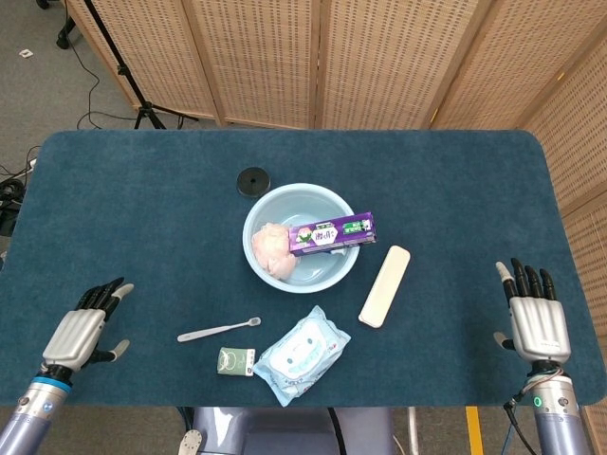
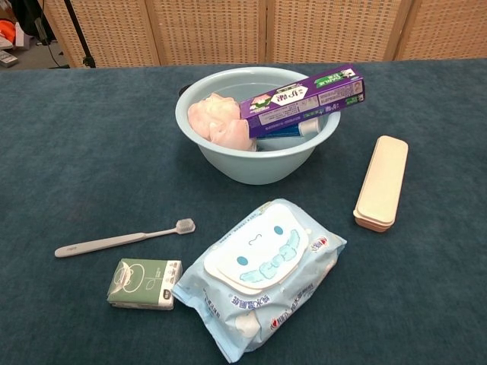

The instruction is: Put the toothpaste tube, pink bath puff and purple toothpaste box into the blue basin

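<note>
All three things lie in the blue basin (image 2: 259, 163) — pink bath puff (image 2: 217, 122), toothpaste tube (image 2: 285, 130), and the purple toothpaste box (image 2: 303, 98) bridging its rim — so the left hand (image 1: 83, 330) and right hand (image 1: 538, 324) hover empty, fingers apart, near the table's front corners.

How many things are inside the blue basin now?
3: the pink bath puff on its left side, the toothpaste tube low inside, and the purple box across the basin rim. Smaller things may be hidden underneath.

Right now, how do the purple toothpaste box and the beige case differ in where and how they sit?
The purple toothpaste box lies across the blue basin, one end jutting past the rim; the beige case lies flat on the table. The box is printed, the case plain. Both are long and narrow, and no robot hand touches either.
</note>
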`<action>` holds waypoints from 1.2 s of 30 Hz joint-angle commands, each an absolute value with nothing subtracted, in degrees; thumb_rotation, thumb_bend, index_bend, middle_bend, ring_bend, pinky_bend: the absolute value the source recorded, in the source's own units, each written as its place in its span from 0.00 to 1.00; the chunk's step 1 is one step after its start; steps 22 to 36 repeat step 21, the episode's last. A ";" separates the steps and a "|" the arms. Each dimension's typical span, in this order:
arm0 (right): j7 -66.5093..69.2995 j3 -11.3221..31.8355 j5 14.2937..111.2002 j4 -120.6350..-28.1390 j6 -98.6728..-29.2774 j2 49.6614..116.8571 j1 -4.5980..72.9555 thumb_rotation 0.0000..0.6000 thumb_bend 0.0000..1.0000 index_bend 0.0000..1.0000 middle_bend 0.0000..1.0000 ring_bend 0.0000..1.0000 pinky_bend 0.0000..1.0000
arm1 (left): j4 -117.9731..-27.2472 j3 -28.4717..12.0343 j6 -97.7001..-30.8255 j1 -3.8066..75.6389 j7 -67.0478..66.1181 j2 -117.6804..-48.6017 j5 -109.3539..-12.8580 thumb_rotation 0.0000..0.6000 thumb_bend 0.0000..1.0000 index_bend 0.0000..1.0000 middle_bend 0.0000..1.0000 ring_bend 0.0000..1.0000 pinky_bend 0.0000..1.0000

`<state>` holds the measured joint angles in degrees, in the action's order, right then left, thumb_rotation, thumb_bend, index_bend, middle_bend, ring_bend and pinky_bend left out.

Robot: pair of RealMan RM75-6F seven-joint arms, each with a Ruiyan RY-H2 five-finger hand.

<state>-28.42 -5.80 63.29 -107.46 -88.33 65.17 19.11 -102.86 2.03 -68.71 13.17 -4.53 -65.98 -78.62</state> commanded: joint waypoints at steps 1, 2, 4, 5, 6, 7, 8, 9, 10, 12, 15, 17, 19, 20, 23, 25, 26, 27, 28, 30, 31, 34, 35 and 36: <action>-25.99 -6.67 66.04 -105.30 -89.15 65.57 16.73 1.00 0.00 0.00 0.00 0.00 0.00 | -102.51 1.87 -68.99 13.08 -5.01 -66.27 -78.44 1.00 0.29 0.00 0.00 0.00 0.05; -24.95 -6.79 66.94 -104.49 -89.12 65.78 16.05 1.00 0.00 0.00 0.00 0.00 0.00 | -102.36 1.79 -69.14 13.04 -5.23 -66.41 -78.36 1.00 0.29 0.00 0.00 0.00 0.05; -23.53 -6.81 67.90 -103.31 -88.82 66.05 15.22 1.00 0.00 0.00 0.00 0.00 0.00 | -102.14 1.69 -69.29 12.99 -5.46 -66.59 -78.25 1.00 0.29 0.00 0.00 0.00 0.05; -22.69 -6.71 68.12 -102.59 -88.52 66.23 14.84 1.00 0.00 0.00 0.00 0.00 0.00 | -101.98 1.62 -69.35 12.98 -5.64 -66.67 -78.15 1.00 0.29 0.00 0.00 0.00 0.05; -22.16 -6.53 68.17 -102.01 -88.11 66.33 14.60 1.00 0.00 0.00 0.00 0.00 0.00 | -101.85 1.56 -69.39 12.99 -5.78 -66.76 -78.06 1.00 0.29 0.00 0.00 0.00 0.05; -22.02 -6.41 67.97 -101.79 -87.52 66.16 14.46 1.00 0.00 0.00 0.00 0.00 0.00 | -101.72 1.47 -69.43 12.98 -5.93 -66.85 -77.93 1.00 0.29 0.00 0.00 0.00 0.05; -21.91 -6.12 67.90 -101.79 -87.31 65.94 14.30 1.00 0.00 0.00 0.00 0.00 0.00 | -101.65 1.38 -69.50 12.97 -6.02 -66.90 -77.81 1.00 0.29 0.00 0.00 0.00 0.05; -21.54 -5.59 68.29 -101.72 -87.65 65.82 14.11 1.00 0.00 0.00 0.00 0.00 0.00 | -101.57 1.25 -69.68 12.92 -6.11 -66.92 -77.68 1.00 0.29 0.00 0.00 0.00 0.05; -21.02 -5.20 68.76 -101.55 -87.88 65.73 13.90 1.00 0.00 0.00 0.00 0.00 0.00 | -101.50 1.17 -69.87 12.86 -6.27 -66.94 -77.61 1.00 0.29 0.00 0.00 0.00 0.05; -20.35 -4.71 69.04 -101.47 -87.61 65.53 13.39 1.00 0.00 0.00 0.00 0.00 0.00 | -101.53 1.16 -70.17 12.74 -6.68 -67.01 -77.66 1.00 0.29 0.00 0.00 0.00 0.05; -20.27 -4.11 68.89 -101.64 -86.65 65.39 12.93 1.00 0.00 0.00 0.00 0.00 0.00 | -101.80 1.28 -70.63 12.56 -7.19 -67.11 -78.08 1.00 0.29 0.00 0.00 0.00 0.05; -20.53 -3.87 68.93 -101.69 -85.90 65.42 12.69 1.00 0.00 0.00 0.00 0.00 0.00 | -102.00 1.40 -70.79 12.46 -7.30 -67.07 -78.36 1.00 0.29 0.00 0.00 0.00 0.05; -20.83 -3.61 68.93 -101.89 -85.44 65.43 12.48 1.00 0.00 0.00 0.00 0.00 0.00 | -102.04 1.43 -70.87 12.39 -7.30 -67.01 -78.43 1.00 0.29 0.00 0.00 0.00 0.05; -20.91 -3.53 69.00 -101.97 -85.33 65.43 12.41 1.00 0.00 0.00 0.00 0.00 0.00 | -102.08 1.42 -70.88 12.37 -7.26 -66.98 -78.41 1.00 0.29 0.00 0.00 0.00 0.05; -21.13 -3.35 69.19 -102.13 -85.21 65.44 12.26 1.00 0.00 0.00 0.00 0.00 0.00 | -102.15 1.37 -70.89 12.35 -7.17 -66.91 -78.32 1.00 0.29 0.00 0.00 0.00 0.05; -21.13 -3.35 69.19 -102.13 -85.21 65.44 12.26 1.00 0.00 0.00 0.00 0.00 0.00 | -102.15 1.37 -70.89 12.35 -7.17 -66.91 -78.32 1.00 0.29 0.00 0.00 0.00 0.05; -21.13 -3.35 69.19 -102.13 -85.21 65.44 12.26 1.00 0.00 0.00 0.00 0.00 0.00 | -102.15 1.37 -70.89 12.35 -7.17 -66.91 -78.32 1.00 0.29 0.00 0.00 0.00 0.05; -21.13 -3.35 69.19 -102.13 -85.21 65.44 12.26 1.00 0.00 0.00 0.00 0.00 0.00 | -102.15 1.37 -70.89 12.35 -7.17 -66.91 -78.32 1.00 0.29 0.00 0.00 0.00 0.05; -21.13 -3.35 69.19 -102.13 -85.21 65.44 12.26 1.00 0.00 0.00 0.00 0.00 0.00 | -102.15 1.37 -70.89 12.35 -7.17 -66.91 -78.32 1.00 0.29 0.00 0.00 0.00 0.05; -21.13 -3.35 69.19 -102.13 -85.21 65.44 12.26 1.00 0.00 0.00 0.00 0.00 0.00 | -102.15 1.37 -70.89 12.35 -7.17 -66.91 -78.32 1.00 0.29 0.00 0.00 0.00 0.05; -21.13 -3.35 69.19 -102.13 -85.21 65.44 12.26 1.00 0.00 0.00 0.00 0.00 0.00 | -102.15 1.37 -70.89 12.35 -7.17 -66.91 -78.32 1.00 0.29 0.00 0.00 0.00 0.05; -21.13 -3.35 69.19 -102.13 -85.21 65.44 12.26 1.00 0.00 0.00 0.00 0.00 0.00 | -102.15 1.37 -70.89 12.35 -7.17 -66.91 -78.32 1.00 0.29 0.00 0.00 0.00 0.05; -21.13 -3.35 69.19 -102.13 -85.21 65.44 12.26 1.00 0.00 0.00 0.00 0.00 0.00 | -102.15 1.37 -70.89 12.35 -7.17 -66.91 -78.32 1.00 0.29 0.00 0.00 0.00 0.05; -21.13 -3.35 69.19 -102.13 -85.21 65.44 12.26 1.00 0.00 0.00 0.00 0.00 0.00 | -102.15 1.37 -70.89 12.35 -7.17 -66.91 -78.32 1.00 0.29 0.00 0.00 0.00 0.05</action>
